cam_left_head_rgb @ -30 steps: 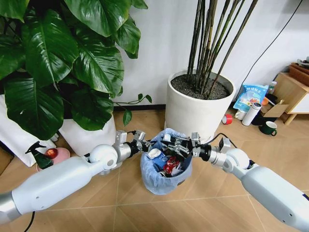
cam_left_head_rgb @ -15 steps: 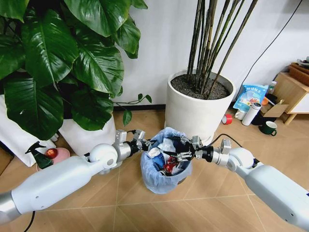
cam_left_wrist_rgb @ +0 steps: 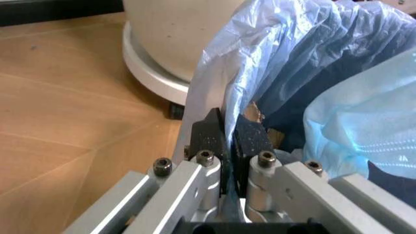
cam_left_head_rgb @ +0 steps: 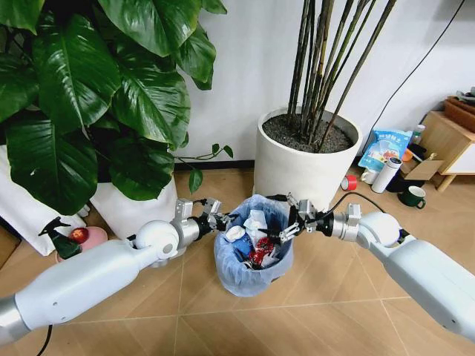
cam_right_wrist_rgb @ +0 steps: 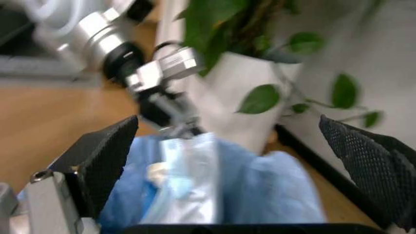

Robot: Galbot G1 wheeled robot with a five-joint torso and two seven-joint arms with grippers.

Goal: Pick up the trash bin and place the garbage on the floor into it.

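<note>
The trash bin (cam_left_head_rgb: pixel 249 271), lined with a crinkly light blue bag, stands on the wooden floor between my two arms. Garbage (cam_left_head_rgb: pixel 260 254) lies inside it: white pieces, a red packet and a pale wrapper standing upright. My left gripper (cam_left_head_rgb: pixel 220 220) is shut on the bin's left rim. In the left wrist view, the left gripper (cam_left_wrist_rgb: pixel 229 130) pinches the bag's edge (cam_left_wrist_rgb: pixel 215 73) between its black pads. My right gripper (cam_left_head_rgb: pixel 291 219) hangs open over the right rim with nothing in it. The right wrist view shows the right gripper (cam_right_wrist_rgb: pixel 237 165) spread wide above the blue bag (cam_right_wrist_rgb: pixel 215 195).
A large white pot (cam_left_head_rgb: pixel 300 174) of bamboo stalks stands just behind the bin. A white pot (cam_left_head_rgb: pixel 141 211) with a big-leaved plant is at the left, with a green spray bottle (cam_left_head_rgb: pixel 63 241) beside it. A white tumbler (cam_left_head_rgb: pixel 387 174), a green mug (cam_left_head_rgb: pixel 413 196) and wooden furniture (cam_left_head_rgb: pixel 445 141) are at the right.
My right gripper has drawn back to the right, from over the bin's middle to its right rim. A pale wrapper now stands in the bin. The left gripper keeps its hold.
</note>
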